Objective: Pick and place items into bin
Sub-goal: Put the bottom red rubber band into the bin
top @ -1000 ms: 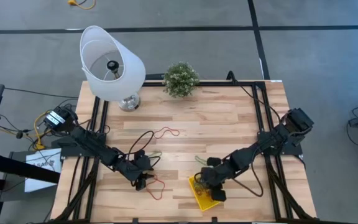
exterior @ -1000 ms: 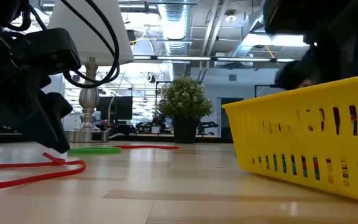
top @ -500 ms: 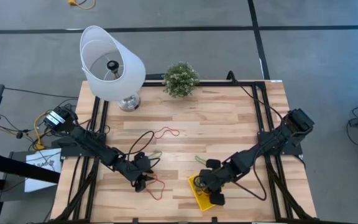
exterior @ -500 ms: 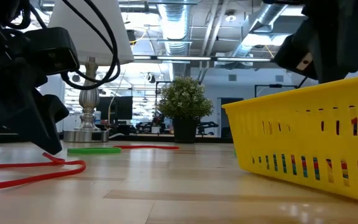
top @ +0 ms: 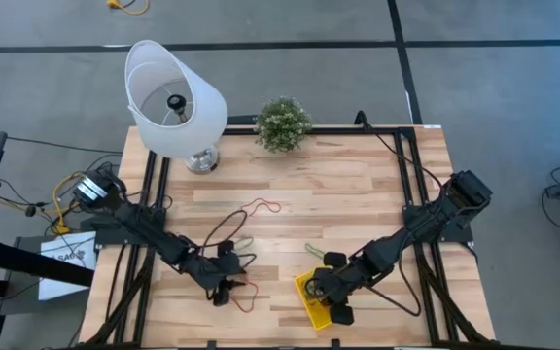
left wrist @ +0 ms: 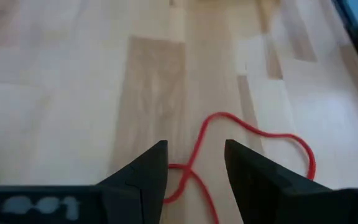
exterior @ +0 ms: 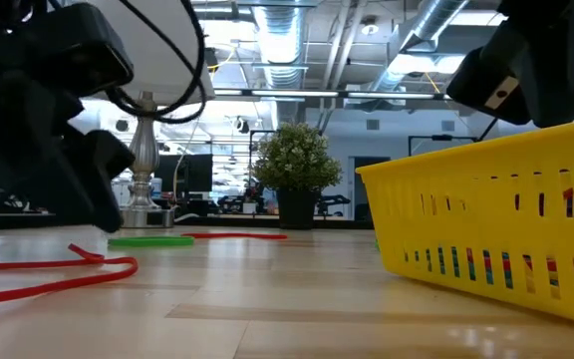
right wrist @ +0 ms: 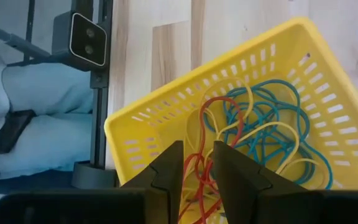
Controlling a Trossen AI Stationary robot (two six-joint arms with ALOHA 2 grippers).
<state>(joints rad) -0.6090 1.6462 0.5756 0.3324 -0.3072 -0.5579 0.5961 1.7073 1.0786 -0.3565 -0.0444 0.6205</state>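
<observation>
My left gripper (top: pixel 224 289) hangs open low over a red loop (top: pixel 245 293) that lies flat on the table. In the left wrist view its fingers (left wrist: pixel 194 149) stand on either side of the spot where the loop (left wrist: pixel 194 163) crosses itself. Whether they touch it I cannot tell. My right gripper (top: pixel 327 290) hovers over the yellow bin (top: pixel 311 303), its fingers (right wrist: pixel 197 149) a narrow gap apart. Inside the bin (right wrist: pixel 166 109) lie red, grey-blue and yellow loops (right wrist: pixel 260 130). Another red loop (top: pixel 261 206) and a green one (top: pixel 244 243) rest farther back.
A white lampshade on a metal base (top: pixel 176 97) and a small potted plant (top: pixel 282 123) stand at the far edge. A black cable (top: pixel 217 219) curls over the wood beside the left arm. A green band (top: pixel 311 251) lies just beyond the bin. Bare wood spans the table's middle.
My right gripper has risen out of the bin and now hangs above its rim. My left gripper has shifted a little toward the table's near edge over the red loop, which lies where it was.
</observation>
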